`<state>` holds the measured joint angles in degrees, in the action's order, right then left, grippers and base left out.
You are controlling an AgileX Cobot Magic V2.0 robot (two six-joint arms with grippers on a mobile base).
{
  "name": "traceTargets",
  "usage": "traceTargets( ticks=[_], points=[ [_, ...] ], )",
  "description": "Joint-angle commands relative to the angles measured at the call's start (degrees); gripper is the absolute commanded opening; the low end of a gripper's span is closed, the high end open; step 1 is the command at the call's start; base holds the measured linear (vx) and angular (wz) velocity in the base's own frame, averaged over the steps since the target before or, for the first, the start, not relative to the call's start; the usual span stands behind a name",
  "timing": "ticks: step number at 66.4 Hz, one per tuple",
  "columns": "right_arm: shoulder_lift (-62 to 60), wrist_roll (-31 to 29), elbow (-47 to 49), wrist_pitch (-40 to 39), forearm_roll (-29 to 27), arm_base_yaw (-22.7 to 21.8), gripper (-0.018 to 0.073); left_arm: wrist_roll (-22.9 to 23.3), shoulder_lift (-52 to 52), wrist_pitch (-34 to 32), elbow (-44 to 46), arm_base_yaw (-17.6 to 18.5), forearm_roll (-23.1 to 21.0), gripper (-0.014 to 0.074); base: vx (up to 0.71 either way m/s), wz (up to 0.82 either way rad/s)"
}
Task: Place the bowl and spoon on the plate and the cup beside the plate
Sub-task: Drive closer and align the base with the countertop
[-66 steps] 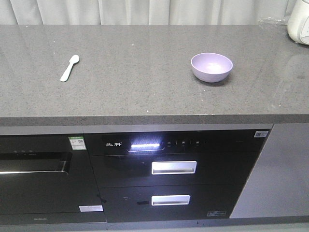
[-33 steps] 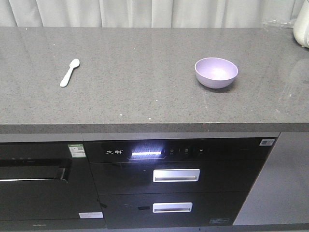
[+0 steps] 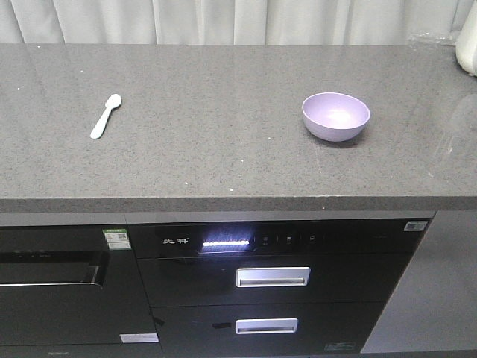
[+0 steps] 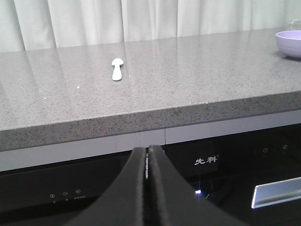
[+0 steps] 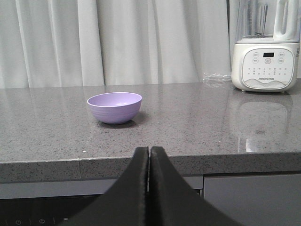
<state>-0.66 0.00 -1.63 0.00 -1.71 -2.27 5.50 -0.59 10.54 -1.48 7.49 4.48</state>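
A lavender bowl (image 3: 335, 115) stands upright on the grey countertop (image 3: 223, 149), right of centre; it also shows as the bowl (image 5: 114, 107) in the right wrist view and the bowl (image 4: 289, 43) at the left wrist view's right edge. A pale mint spoon (image 3: 106, 115) lies flat at the left, seen too as the spoon (image 4: 116, 68). My left gripper (image 4: 147, 149) is shut and empty, in front of and above the counter edge. My right gripper (image 5: 149, 149) is likewise shut and empty, short of the counter front. The plate and cup are out of view.
A white blender (image 5: 266, 47) stands at the counter's back right, its edge showing as the blender (image 3: 468, 45). Below the counter are black built-in appliances with two drawer handles (image 3: 273, 277). White curtains (image 3: 223, 19) hang behind the counter.
The front view has shifted: the counter and bowl sit slightly lower and more to the right in the frame than a second ago. The bowl and spoon themselves have not moved on the counter.
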Motion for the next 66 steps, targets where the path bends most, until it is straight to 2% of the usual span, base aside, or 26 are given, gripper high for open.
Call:
traceTargets(
  ticks=[1, 66],
  points=[
    [-0.44, 0.00, -0.20, -3.95, 0.17, -0.29, -0.0003, 0.77, 0.39, -4.03, 0.44, 0.04, -0.16, -0.0006, 0.03, 0.00],
    [-0.44, 0.00, -0.20, -3.95, 0.17, -0.29, -0.0003, 0.77, 0.39, -4.03, 0.44, 0.04, -0.16, -0.0006, 0.05, -0.01]
  ],
)
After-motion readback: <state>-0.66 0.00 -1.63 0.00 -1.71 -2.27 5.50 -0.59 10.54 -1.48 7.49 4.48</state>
